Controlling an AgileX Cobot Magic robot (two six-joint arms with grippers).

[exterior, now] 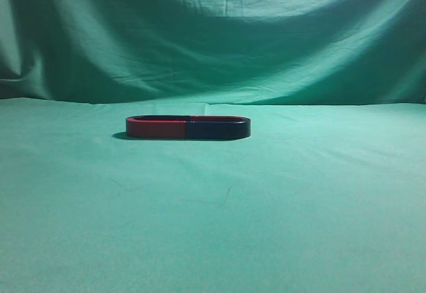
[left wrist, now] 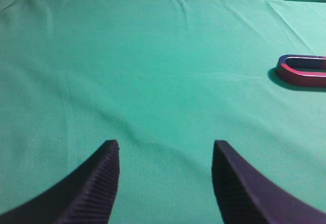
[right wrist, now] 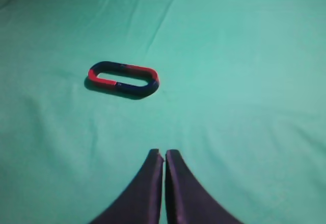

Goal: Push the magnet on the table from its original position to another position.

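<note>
Two U-shaped magnets, each half red (exterior: 156,128) and half dark navy-black (exterior: 218,128), lie joined end to end as a closed oval at centre frame on the green cloth table (exterior: 213,226). I read this as the approach step; nothing touches the oval. My right gripper (right wrist: 163,155), lower centre, has its jaws pressed together; my left gripper (left wrist: 165,155) stands spread, empty. Next move: advance the right fingertips against the magnets.

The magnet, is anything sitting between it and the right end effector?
Nothing visible. In the right wrist view, only bare green table lies between the shut right end effector and the ring formed by two joined magnets, each part red and part dark. A dark part faces the end effector.
</note>
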